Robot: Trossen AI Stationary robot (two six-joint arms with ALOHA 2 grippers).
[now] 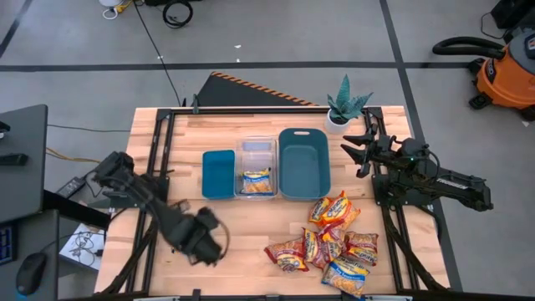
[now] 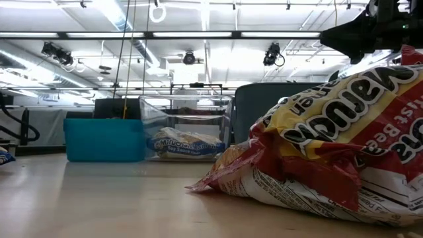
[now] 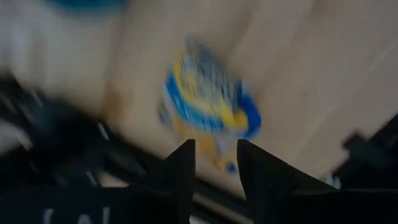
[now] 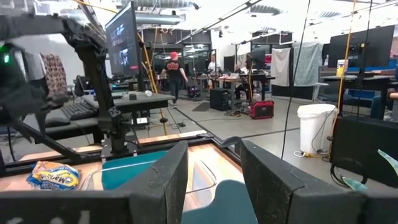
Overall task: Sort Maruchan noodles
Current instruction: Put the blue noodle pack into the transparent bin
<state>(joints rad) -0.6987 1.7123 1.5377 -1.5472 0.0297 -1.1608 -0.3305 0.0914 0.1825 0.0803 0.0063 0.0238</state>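
Sitting in the clear bin [image 1: 256, 163] between two teal bins [image 1: 219, 173], one blue packet [image 1: 256, 181]; packet pile [image 1: 330, 242] lying on wooden table [image 1: 251, 242]. Left gripper [image 3: 214, 163] fingers parted over blue packet [image 3: 208, 107]; right gripper [image 4: 214, 171] spread, idling near plant [image 1: 345, 104].

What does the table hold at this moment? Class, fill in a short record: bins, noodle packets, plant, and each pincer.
bins: small blue bin, clear bin and large blue bin, side by side
clear bin contents: one blue-print packet
pile of packets: on the wood in front of the large blue bin
plant: behind the large blue bin
left pincer: open, above a loose packet, which is blurred
right pincer: open, empty, right of the bins
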